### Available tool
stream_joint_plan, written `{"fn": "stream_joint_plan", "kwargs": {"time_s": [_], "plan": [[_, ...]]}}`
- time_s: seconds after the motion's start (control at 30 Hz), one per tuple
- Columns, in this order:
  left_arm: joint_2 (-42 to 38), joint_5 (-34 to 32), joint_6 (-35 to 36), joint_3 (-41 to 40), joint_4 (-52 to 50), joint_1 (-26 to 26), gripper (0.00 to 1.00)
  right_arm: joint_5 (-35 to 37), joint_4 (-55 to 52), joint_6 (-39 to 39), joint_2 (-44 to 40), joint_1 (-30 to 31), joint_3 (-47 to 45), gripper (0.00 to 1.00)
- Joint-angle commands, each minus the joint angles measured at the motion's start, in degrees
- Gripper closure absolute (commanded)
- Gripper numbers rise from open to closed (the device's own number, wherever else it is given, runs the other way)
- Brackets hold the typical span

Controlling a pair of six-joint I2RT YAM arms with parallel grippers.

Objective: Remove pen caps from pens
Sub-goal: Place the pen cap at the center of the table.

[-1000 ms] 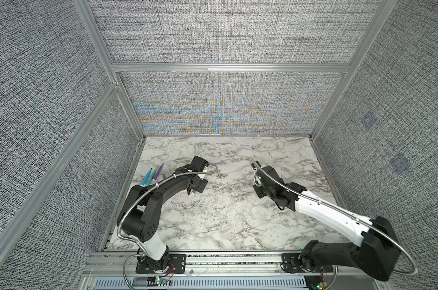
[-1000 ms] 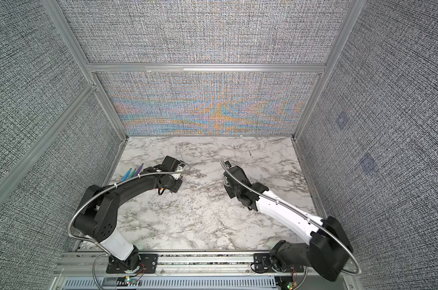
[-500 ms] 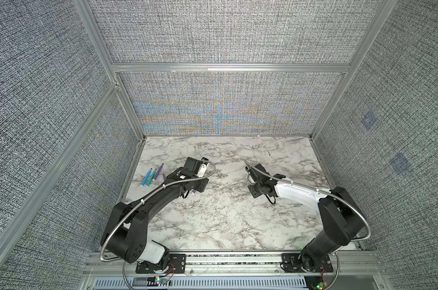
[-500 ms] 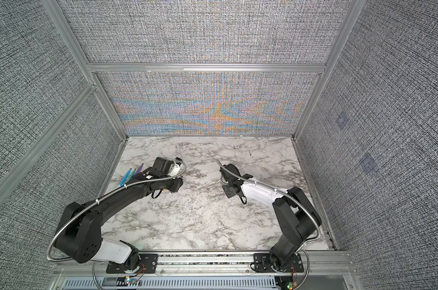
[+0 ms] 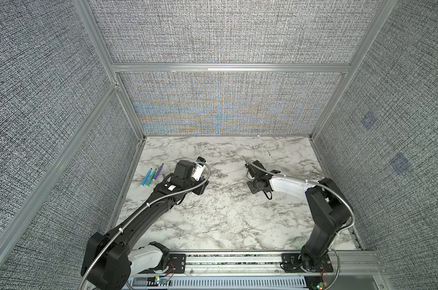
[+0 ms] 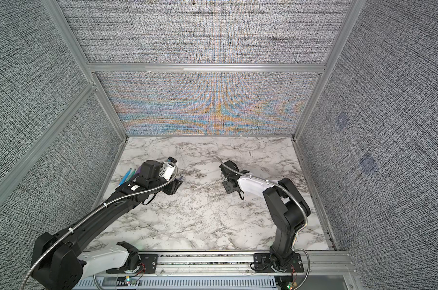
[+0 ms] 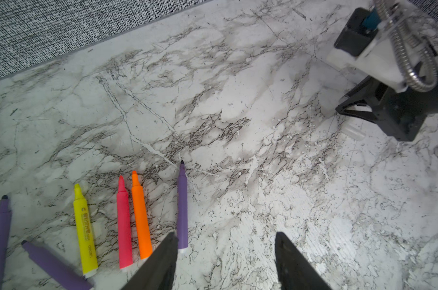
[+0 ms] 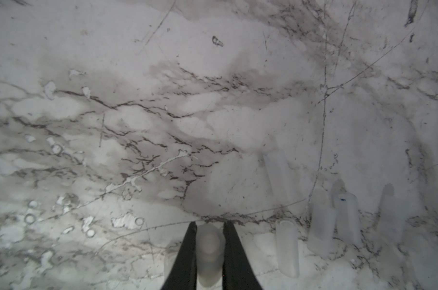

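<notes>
Where the pens (image 5: 151, 177) lie: on the marble table (image 5: 225, 221) near the left wall (image 5: 62, 175).
Pen row: in the left wrist view, purple pen (image 7: 182, 206), orange pen (image 7: 141, 216), pink-red pen (image 7: 124, 223), yellow pen (image 7: 85, 231), then two more purple barrels.
Pen axis: roughly parallel, bare tips pointing away from the left gripper (image 7: 225, 236) toward the back wall (image 5: 225, 100); one purple barrel lies slanted.
Left gripper: fingers apart, nothing between them; one fingertip overlaps the purple pen's rear end, contact unclear.
Right gripper (image 8: 210, 223): clamped on a clear pen cap (image 8: 209, 251), its long axis along the fingers.
Loose pen caps (image 8: 287, 248): about five on the marble just beside the right gripper, lying mostly lengthwise with its fingers.
</notes>
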Motion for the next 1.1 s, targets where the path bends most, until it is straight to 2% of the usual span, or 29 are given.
{"fn": "stream_joint_plan", "kwargs": {"time_s": [0.0,0.33,0.9,0.97,1.07], "plan": [[-0.9,0.8,-0.7,-0.4,2.4,0.0,0.38,0.8,1.4,-0.5,1.1,-0.2,0.9,1.0],[-1.9,1.7,-0.9,-1.5,3.7,0.0,0.37,1.3,1.3,-0.8,3.5,-0.4,2.7,0.99],[-5.9,0.6,-1.6,-4.3,7.2,0.1,0.3,1.1,1.4,-1.2,2.4,-0.4,2.0,0.71],[-6.3,0.5,-1.6,-4.8,7.8,0.1,0.29,0.9,1.7,-1.2,2.0,-0.3,1.8,0.65],[-7.7,-1.5,-2.3,-6.0,10.1,0.5,0.28,1.0,1.8,-1.3,0.5,0.0,1.5,0.44]]}}
